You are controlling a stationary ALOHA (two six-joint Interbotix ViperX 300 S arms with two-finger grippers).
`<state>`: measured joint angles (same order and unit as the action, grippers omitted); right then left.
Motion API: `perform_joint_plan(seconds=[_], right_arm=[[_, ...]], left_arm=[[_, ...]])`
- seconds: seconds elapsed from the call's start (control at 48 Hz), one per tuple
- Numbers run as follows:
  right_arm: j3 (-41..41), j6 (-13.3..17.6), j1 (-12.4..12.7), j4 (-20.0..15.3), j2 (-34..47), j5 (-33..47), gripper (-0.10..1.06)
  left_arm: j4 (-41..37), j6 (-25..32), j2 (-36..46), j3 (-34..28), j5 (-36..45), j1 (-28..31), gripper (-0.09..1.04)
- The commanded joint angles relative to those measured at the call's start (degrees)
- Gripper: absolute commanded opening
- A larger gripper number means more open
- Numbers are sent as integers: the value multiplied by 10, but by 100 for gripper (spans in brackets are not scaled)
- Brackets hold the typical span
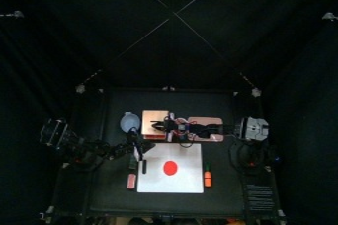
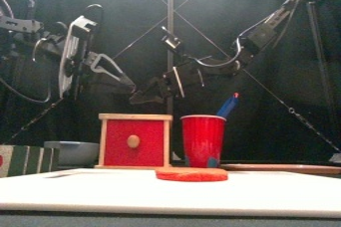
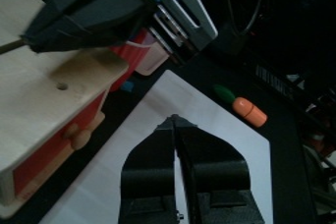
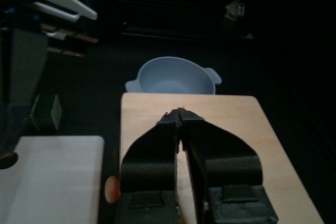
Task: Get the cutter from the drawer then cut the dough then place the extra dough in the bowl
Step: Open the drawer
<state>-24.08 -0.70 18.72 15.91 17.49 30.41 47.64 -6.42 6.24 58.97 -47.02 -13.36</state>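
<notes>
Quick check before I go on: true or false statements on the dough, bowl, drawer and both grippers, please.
1. The flat red dough disc lies on the white cutting board. True.
2. The blue-grey two-handled bowl holds dough. False: it is empty.
3. The red drawer front of the pale wooden box is pulled out. False: it sits flush.
4. The right gripper hangs over the box, jaws shut. True.
5. The left gripper grips a metal cutter. False: shut on nothing, over the board.
</notes>
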Motion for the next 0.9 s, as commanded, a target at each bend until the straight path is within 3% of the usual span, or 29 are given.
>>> perform_joint_plan(seconds=[0.021, 0.167, 0.396, 0.646, 0.896], right_arm=[[14, -1, 4, -1, -8, 2, 2], [14, -1, 2, 7, 4, 1, 2], [15, -1, 0, 10, 9, -18, 2], [15, -1, -7, 18, 9, -21, 2], [17, 1, -15, 18, 9, -21, 2]], left_arm=[[36, -46, -7, -23, -5, -1, 74], [58, -152, -40, -25, -5, 3, 85], [61, -270, -113, -43, -5, 6, 85], [110, -294, -126, -45, 2, 47, 85], [88, -291, -151, -58, 2, 78, 85]])
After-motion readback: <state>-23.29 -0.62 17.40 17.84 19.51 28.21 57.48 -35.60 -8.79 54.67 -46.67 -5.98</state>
